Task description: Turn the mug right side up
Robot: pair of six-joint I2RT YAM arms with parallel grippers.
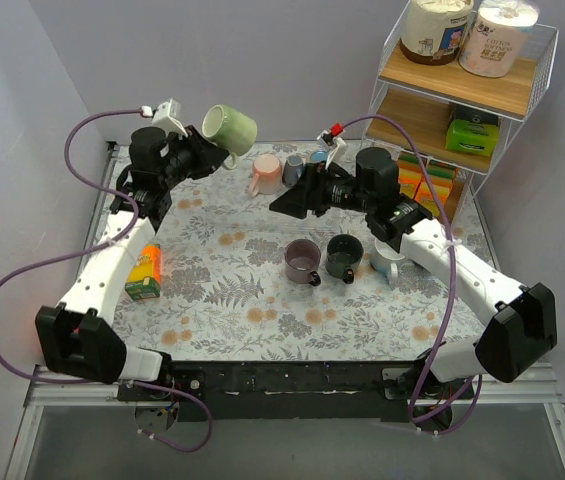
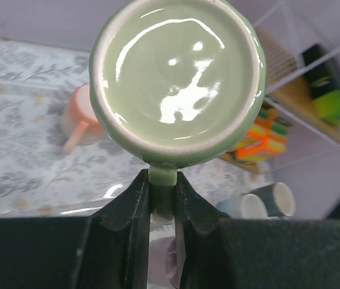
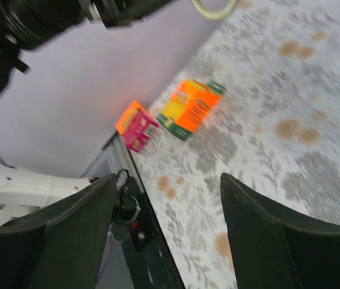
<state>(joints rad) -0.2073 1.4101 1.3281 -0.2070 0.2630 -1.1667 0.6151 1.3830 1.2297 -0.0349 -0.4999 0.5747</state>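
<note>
A pale green mug (image 1: 230, 129) hangs in the air at the back left, tipped on its side. My left gripper (image 1: 207, 150) is shut on its handle. In the left wrist view the mug's glossy base (image 2: 177, 78) fills the top, and the handle sits pinched in the left gripper (image 2: 162, 188). My right gripper (image 1: 290, 198) hovers over the middle of the table, pointing left, open with nothing in it. In the right wrist view the right gripper (image 3: 166, 205) frames floral tablecloth with orange boxes on it, and a curved edge of the mug (image 3: 215, 7) shows at the top.
A pink mug (image 1: 266, 175) and bluish cups (image 1: 293, 168) stand at the back. A purple mug (image 1: 302, 261), a dark green mug (image 1: 344, 257) and a pale mug (image 1: 384, 260) sit in a row. An orange carton (image 1: 144, 272) lies left. A wire shelf rack (image 1: 462, 95) stands back right.
</note>
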